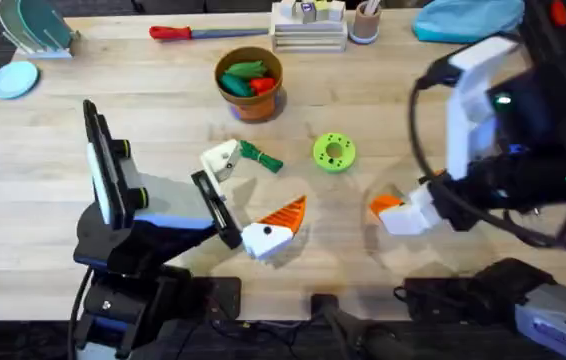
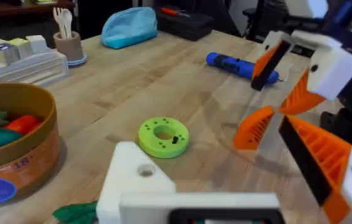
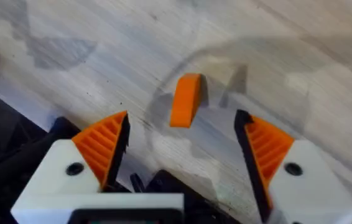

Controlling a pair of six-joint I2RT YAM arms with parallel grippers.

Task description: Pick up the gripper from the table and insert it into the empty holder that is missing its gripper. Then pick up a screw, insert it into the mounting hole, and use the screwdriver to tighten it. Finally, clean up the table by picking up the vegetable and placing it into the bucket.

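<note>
Fingers of right gripper: spread, nothing held, straddling the orange wedge lying free on worktop, near right, long axis along the gap. Left gripper: one finger bare holder, apparently parted.

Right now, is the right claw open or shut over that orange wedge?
Open. The right claw has its orange pads spread wide, with the orange wedge lying untouched on the table between and beyond them.

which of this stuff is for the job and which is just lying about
For the job: orange gripper, white holder, blue screwdriver, lime disc, green vegetable, bucket.
Lying about: red-handled tool, blue pouch, pen cup.
</note>
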